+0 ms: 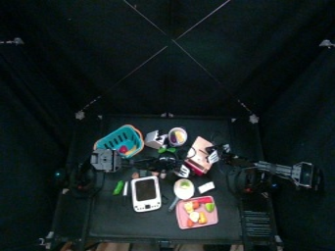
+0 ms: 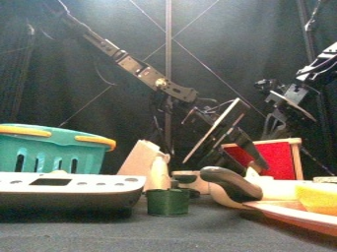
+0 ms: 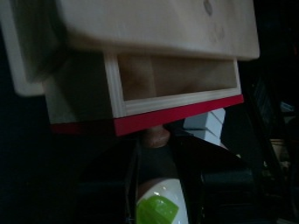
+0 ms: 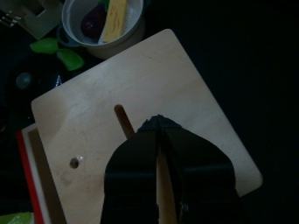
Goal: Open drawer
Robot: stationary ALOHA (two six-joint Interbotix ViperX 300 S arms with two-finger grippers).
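The wooden drawer box (image 2: 267,157) with a red front stands right of the table's middle, and it shows in the top view (image 1: 199,154). In the left wrist view the drawer (image 3: 176,83) is pulled partway out, its hollow inside showing above the red front (image 3: 152,115). My left gripper (image 3: 156,144) is closed on the small knob (image 3: 156,135) on that front. My right gripper (image 4: 153,127) rests on the box's flat wooden top (image 4: 140,87) with its jaws close together, and it hangs above the box in the front view (image 2: 279,116).
A teal basket (image 2: 50,148) stands at the left. A white scale (image 2: 66,189), a small green cup (image 2: 168,201) and a pink tray of fruit (image 1: 197,211) lie at the front. A cup (image 4: 103,19) stands beyond the box.
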